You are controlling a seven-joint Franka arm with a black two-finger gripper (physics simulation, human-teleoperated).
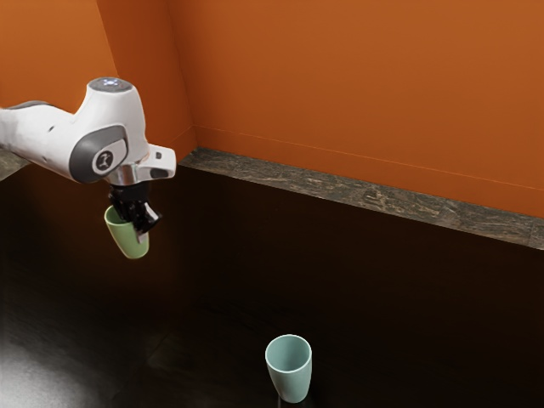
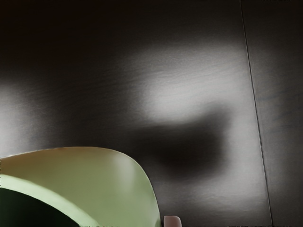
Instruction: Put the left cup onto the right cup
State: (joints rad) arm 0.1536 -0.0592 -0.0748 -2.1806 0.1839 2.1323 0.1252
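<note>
Gripper [image 1: 136, 214] clamped on green cup's [image 1: 127, 233] rim, cup held tilted, high above dark table [image 1: 408, 289]; pale teal cup [image 1: 289, 366] stood upright, well apart.

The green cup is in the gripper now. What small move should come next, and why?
Probably carry the green cup toward the exterior view's right, keeping height. The gripper holds it lifted above the table, but the blue cup stands upright far to that side, not under it.
</note>
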